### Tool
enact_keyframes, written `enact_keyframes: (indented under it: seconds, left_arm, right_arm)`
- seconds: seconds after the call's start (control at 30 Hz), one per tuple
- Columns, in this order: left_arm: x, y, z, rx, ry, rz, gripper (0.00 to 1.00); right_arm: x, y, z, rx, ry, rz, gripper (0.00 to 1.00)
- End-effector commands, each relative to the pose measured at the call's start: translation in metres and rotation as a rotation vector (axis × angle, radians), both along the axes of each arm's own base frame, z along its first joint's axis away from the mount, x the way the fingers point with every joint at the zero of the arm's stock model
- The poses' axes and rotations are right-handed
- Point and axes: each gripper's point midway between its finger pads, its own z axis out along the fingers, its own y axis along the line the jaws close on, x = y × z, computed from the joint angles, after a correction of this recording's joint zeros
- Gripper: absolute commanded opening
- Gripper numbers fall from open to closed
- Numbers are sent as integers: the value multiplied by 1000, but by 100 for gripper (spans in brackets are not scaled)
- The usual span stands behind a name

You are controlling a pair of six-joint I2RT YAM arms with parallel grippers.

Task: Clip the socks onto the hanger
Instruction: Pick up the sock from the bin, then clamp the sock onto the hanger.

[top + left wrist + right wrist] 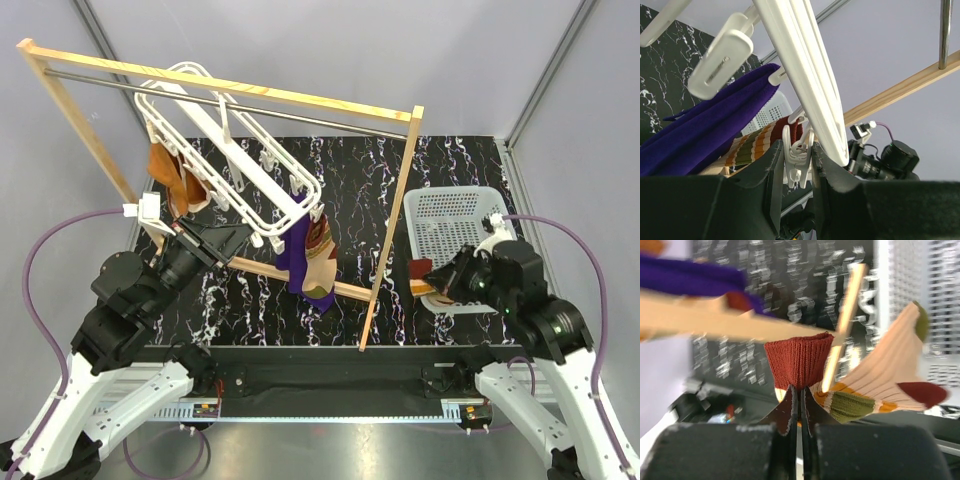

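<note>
The white hanger (230,150) hangs tilted from the metal rod, and its double rail (810,75) crosses the left wrist view. One striped sock (320,240) hangs at its near corner beside a purple cloth (295,262); that sock (757,142) shows behind the left jaws. My left gripper (797,150) is shut on a white clip peg (799,162) under the rail, and from above the left gripper (258,238) sits below the frame. My right gripper (799,389) is shut on the maroon cuff (800,360) of the other sock (885,385), and that right gripper (422,280) is by the basket's near left corner.
A wooden rack (390,240) with a metal rod (300,115) stands across the black marbled table, its base bar (715,320) near the right gripper. A white basket (455,225) sits at right. An orange cloth (165,172) hangs at the hanger's left end.
</note>
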Motion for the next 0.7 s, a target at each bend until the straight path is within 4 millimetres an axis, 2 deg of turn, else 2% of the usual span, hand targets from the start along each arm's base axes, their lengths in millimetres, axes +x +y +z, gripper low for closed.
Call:
enact_keyframes:
  seconds: [0.0,0.07,0.23,0.4,0.53,0.6,0.67]
  left_arm:
    - [-1,0,-2,4,7,-5,0]
    - [0,-1,-3,8,10,-6,0]
    - [2,-2,-9,18,28,0,0]
    - [5,-8,-9,12,42,-16,0]
    - [6,-9,-12,10,54,-16,0]
    - [7,-10,-13,9,61,-16,0]
    - [8,-11,-14,9,66,-17,0]
  right_arm:
    - [-31,27,28,141,-21,184,0]
    - [-42,40,39,191,-39,286,0]
    - [-64,49,66,238,-122,427,0]
    - [-57,59,62,255,-92,471,0]
    - [-56,66,68,252,-107,515,0]
    - [-53,73,67,233,-96,532,0]
    - [-55,88,64,198,-91,574,0]
